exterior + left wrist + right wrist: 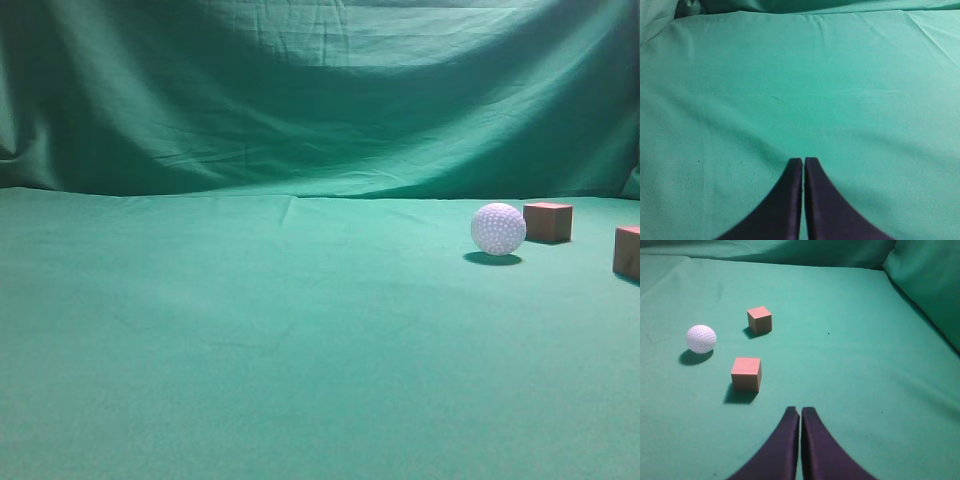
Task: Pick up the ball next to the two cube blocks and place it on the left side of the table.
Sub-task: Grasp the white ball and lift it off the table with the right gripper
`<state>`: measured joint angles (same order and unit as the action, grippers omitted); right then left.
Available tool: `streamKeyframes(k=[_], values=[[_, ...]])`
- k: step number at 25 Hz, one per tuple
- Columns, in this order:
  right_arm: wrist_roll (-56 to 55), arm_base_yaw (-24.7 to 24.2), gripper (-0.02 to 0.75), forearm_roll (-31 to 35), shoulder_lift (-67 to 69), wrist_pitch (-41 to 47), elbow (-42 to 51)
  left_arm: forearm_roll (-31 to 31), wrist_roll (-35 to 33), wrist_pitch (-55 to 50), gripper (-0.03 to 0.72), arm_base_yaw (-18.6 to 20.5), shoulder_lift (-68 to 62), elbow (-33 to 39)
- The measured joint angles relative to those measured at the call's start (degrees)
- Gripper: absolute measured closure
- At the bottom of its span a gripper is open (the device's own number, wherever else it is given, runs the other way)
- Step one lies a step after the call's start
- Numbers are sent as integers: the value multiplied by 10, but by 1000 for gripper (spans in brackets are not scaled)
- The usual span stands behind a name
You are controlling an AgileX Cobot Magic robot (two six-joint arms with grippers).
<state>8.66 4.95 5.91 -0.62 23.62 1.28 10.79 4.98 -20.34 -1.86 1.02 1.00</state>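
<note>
Green tabletop (880, 365), ball (701, 338) upper left of the clenched right hand (800, 412).
Two cube blocks (746, 373) sit between; left hand (803, 162) clenched, empty.

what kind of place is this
Probably a staged robot test setup: green cloth covers the table and backdrop, with only a ball and two cube blocks out.

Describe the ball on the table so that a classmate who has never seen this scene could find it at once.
Look to the right side of the green cloth table, where three small things sit apart from one another. The ball lies left of the two cube blocks. It alone is round, white and dimpled; its neighbours are reddish-brown cubes.
</note>
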Motion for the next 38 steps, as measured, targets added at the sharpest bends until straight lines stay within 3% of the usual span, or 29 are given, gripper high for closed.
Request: streamKeyframes(k=[25, 38], values=[[29, 0, 738, -15, 0, -9, 0, 0, 0, 0, 688, 0, 0, 0], [-31, 0, 738, -12, 0, -242, 3, 0, 0, 0, 688, 0, 0, 0]])
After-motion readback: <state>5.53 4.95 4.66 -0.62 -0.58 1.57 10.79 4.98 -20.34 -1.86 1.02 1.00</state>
